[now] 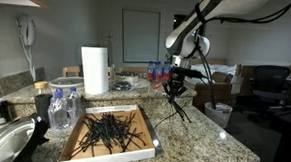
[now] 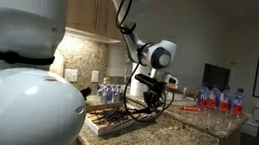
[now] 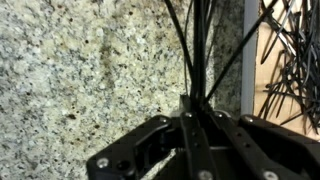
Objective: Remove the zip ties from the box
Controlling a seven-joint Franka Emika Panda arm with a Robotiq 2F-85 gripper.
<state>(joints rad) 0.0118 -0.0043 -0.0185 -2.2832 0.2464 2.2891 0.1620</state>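
Note:
A shallow cardboard box lies on the granite counter with a pile of black zip ties in it. My gripper is above the counter, to the right of the box, shut on a bunch of black zip ties that fan out downward. In an exterior view the gripper holds the bunch next to the box. In the wrist view the shut jaws pinch the ties over bare granite, and the box with its ties is at the right.
A paper towel roll stands behind the box, and a clear plastic container and a metal lid stand left of the box. Water bottles stand behind the gripper. The counter edge runs at the right.

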